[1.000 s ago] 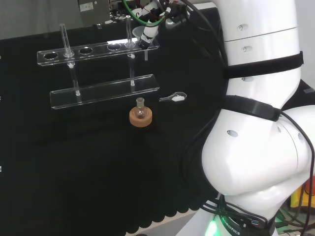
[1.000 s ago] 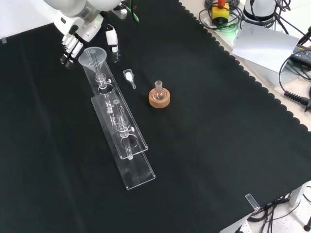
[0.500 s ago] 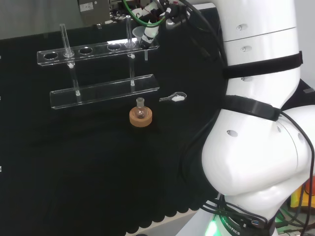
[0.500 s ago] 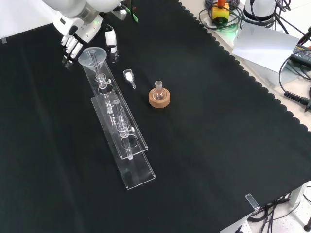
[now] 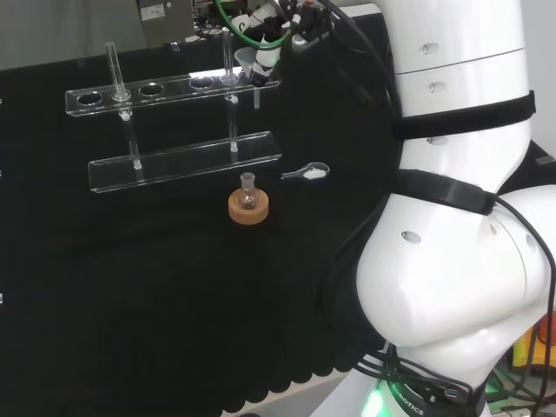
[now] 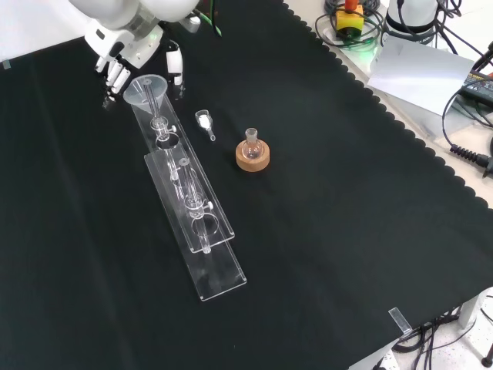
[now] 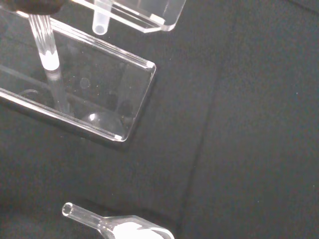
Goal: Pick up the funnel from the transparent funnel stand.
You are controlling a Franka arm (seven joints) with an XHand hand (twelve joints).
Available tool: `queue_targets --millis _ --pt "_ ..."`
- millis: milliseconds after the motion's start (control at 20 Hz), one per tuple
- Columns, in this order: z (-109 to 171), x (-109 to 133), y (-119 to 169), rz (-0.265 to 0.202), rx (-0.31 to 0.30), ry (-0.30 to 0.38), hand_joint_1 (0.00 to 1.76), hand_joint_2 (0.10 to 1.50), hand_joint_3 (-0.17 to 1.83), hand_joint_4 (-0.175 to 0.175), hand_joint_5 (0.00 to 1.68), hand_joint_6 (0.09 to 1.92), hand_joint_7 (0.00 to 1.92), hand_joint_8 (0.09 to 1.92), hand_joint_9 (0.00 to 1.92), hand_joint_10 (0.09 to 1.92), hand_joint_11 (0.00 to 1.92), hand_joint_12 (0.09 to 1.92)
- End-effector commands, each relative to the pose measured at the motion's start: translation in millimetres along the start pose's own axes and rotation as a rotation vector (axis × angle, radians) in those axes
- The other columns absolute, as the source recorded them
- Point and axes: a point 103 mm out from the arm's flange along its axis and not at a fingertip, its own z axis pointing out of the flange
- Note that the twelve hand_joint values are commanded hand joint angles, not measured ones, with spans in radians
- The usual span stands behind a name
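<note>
Hand (image 6: 127, 58): at the 11 o'clock corner of the front view, fingers (image 6: 115, 75) on one side of the funnel (image 6: 145, 89) bowl and thumb (image 6: 176, 68) on the other. The digits bracket the bowl; whether they touch it cannot be told. No curl around the funnel is visible, so the hand reads as relaxed, not gripping.

Funnel: seated in the end hole of the transparent funnel stand (image 6: 189, 202), the end nearest the hand. In the head view the funnel (image 5: 249, 59) sits at the stand's (image 5: 174, 161) 3 o'clock end, stem passing down through the upper shelf. In the wrist view the stem tip (image 7: 101, 22) hangs below the upper shelf, above the base plate.

Stand: lies diagonally on the tabletop (image 6: 323, 200), running toward 5 o'clock from the hand.

Small glass scoop (image 6: 205, 123): just beside the stand at its 3 o'clock.

Small flask (image 6: 252, 146) on cork ring (image 6: 253, 160): further toward 3 o'clock
</note>
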Motion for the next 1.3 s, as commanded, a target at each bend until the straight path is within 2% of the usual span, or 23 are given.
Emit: queue_targets --millis 50,250,400,550,850,1150,1300 --pt "-1 -1 -1 0.006 -0.008 -0.015 0.66 0.81 0.15 0.017 0.21 0.09 0.37 0.63 0.65 0.6 0.24 1.51" --pt "-3 -3 -4 0.017 -0.032 -0.03 0.66 0.81 0.16 0.018 0.27 0.09 0.49 0.72 0.73 0.61 0.24 1.5" --pt "-6 -4 -6 0.025 -0.052 -0.038 0.67 0.8 0.19 0.018 0.39 0.09 0.56 0.91 0.8 0.65 0.24 1.49" --pt "-9 -4 -10 0.032 -0.071 -0.05 0.68 0.79 0.21 0.018 0.5 0.09 0.58 1.02 0.83 0.68 0.24 1.49" --pt "-23 -6 -20 0.046 -0.066 -0.1 0.68 0.78 0.22 0.017 0.58 0.13 0.58 1.06 0.84 0.71 0.24 1.48" --pt "-33 -8 -33 0.062 -0.077 -0.102 0.69 0.78 0.23 0.016 0.6 0.14 0.57 1.06 0.87 0.73 0.24 1.47" --pt "-39 -13 -49 0.077 -0.094 -0.09 0.69 0.77 0.25 0.016 0.57 0.21 0.57 1.07 0.87 0.75 0.24 1.47"
